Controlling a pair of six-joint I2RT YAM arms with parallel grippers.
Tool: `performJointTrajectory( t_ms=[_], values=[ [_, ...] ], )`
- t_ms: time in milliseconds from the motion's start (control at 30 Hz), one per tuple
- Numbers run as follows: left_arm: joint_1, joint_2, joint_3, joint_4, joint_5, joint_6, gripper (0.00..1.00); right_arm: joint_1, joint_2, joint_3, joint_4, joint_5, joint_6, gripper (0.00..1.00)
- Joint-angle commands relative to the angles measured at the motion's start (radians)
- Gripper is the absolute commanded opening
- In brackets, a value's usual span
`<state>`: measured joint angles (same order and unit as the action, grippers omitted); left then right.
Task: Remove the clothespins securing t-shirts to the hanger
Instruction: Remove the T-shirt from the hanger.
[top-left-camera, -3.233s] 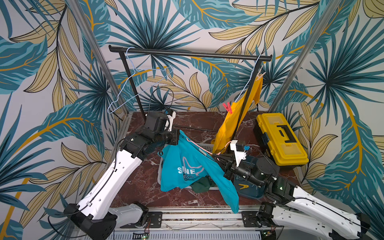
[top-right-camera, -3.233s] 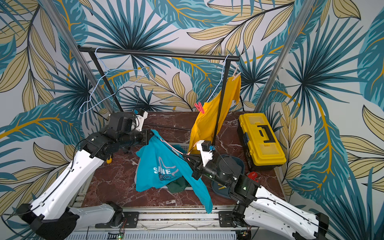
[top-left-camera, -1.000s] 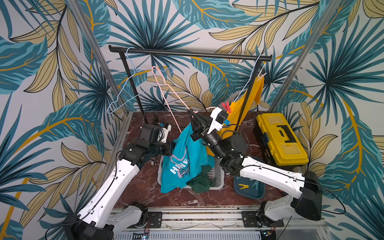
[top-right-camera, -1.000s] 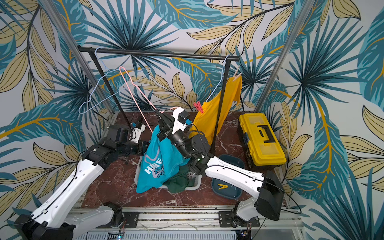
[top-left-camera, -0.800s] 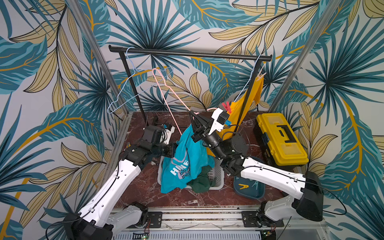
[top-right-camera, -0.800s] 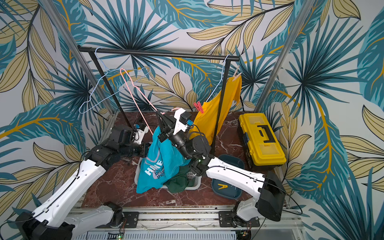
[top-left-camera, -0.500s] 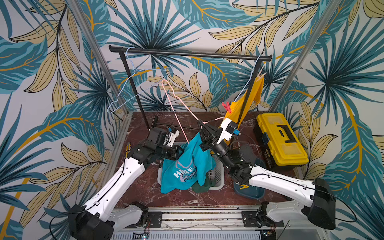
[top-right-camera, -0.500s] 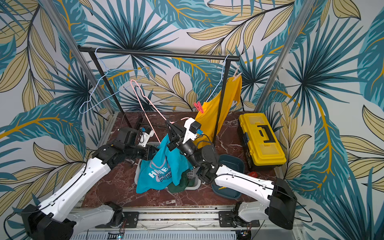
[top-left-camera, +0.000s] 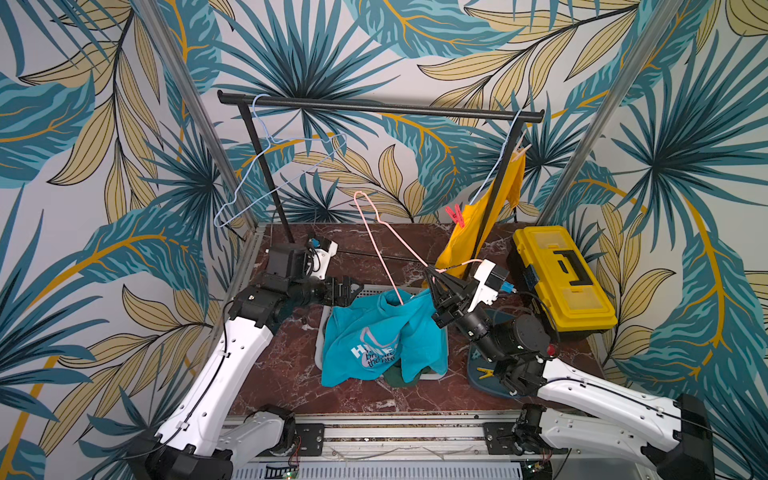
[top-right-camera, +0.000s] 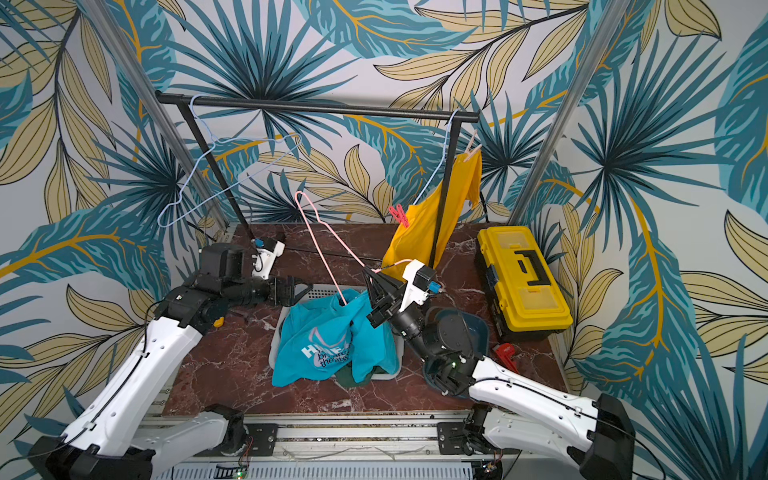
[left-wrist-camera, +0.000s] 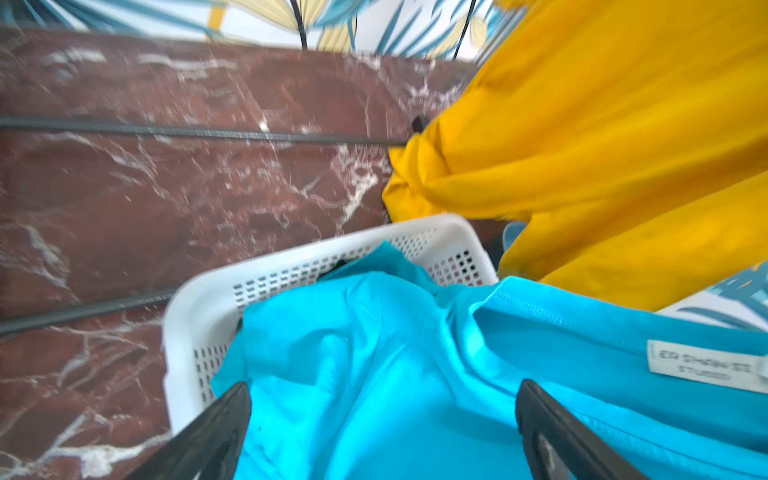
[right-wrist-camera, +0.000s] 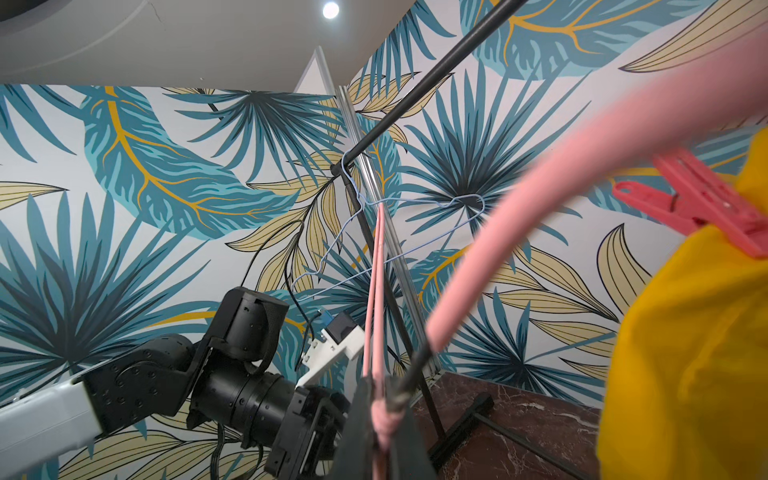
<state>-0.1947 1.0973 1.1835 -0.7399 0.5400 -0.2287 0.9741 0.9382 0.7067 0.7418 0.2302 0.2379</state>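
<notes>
Up high, red-pink clothespin (top-left-camera: 456, 216) pinches yellow t-shirt (top-left-camera: 460, 243).

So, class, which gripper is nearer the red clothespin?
Right. The right gripper, gripping the pink hanger, is below the red clothespin; the left gripper is farther, by the basket.

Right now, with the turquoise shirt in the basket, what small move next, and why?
Probably lower the right hand to slide the pink hanger further into the turquoise shirt: it is shut on the hanger, whose wire runs into the neck, while the shirt lies in the basket and the left hand is open.
</notes>
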Motion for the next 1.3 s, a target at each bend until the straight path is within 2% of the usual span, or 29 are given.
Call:
performJointTrajectory(
  t_ms=[0, 33, 100, 233, 333, 467, 633, 767, 933, 1033, 1167, 1267],
  values=[
    [0.151, 0.034, 0.042, 0.015, 0.304, 0.007, 1.0, 0.001, -0.065, -0.038, -0.12, -0.031, 0.042, 0.0],
    [0.203, 0.046, 0.042, 0.05, 0.394, -0.027, 1.0, 0.001, -0.087, -0.053, -0.13, -0.029, 0.044, 0.01],
    [0.259, 0.042, 0.016, 0.17, 0.478, -0.113, 1.0, 0.002, -0.129, -0.081, -0.154, -0.021, 0.05, 0.01],
    [0.276, 0.019, -0.021, 0.441, 0.614, -0.184, 0.98, 0.002, -0.188, -0.117, -0.199, -0.033, 0.059, 0.0],
    [0.275, 0.035, 0.017, 0.505, 0.667, -0.178, 0.92, 0.001, -0.205, -0.121, -0.234, -0.055, 0.062, 0.0],
    [0.275, 0.075, 0.088, 0.505, 0.753, -0.167, 0.78, 0.001, -0.194, -0.121, -0.237, -0.075, 0.072, 0.01],
    [0.275, 0.094, 0.116, 0.506, 0.777, -0.146, 0.67, 0.002, -0.153, -0.108, -0.223, -0.093, 0.081, 0.0],
    [0.276, 0.111, 0.124, 0.505, 0.818, -0.122, 0.65, 0.001, -0.124, -0.09, -0.21, -0.125, 0.088, 0.0],
    [0.276, 0.118, 0.114, 0.505, 0.791, -0.094, 0.64, 0.002, -0.102, -0.07, -0.202, -0.17, 0.104, 0.0],
    [0.276, 0.128, 0.111, 0.505, 0.819, -0.09, 0.63, 0.001, -0.1, -0.069, -0.194, -0.18, 0.107, 0.0],
    [0.273, 0.122, 0.091, 0.505, 0.801, -0.089, 0.52, 0.002, -0.099, -0.072, -0.185, -0.183, 0.111, 0.0],
    [0.261, 0.115, 0.08, 0.505, 0.805, -0.089, 0.5, 0.002, -0.097, -0.072, -0.184, -0.174, 0.107, 0.0]
  ],
)
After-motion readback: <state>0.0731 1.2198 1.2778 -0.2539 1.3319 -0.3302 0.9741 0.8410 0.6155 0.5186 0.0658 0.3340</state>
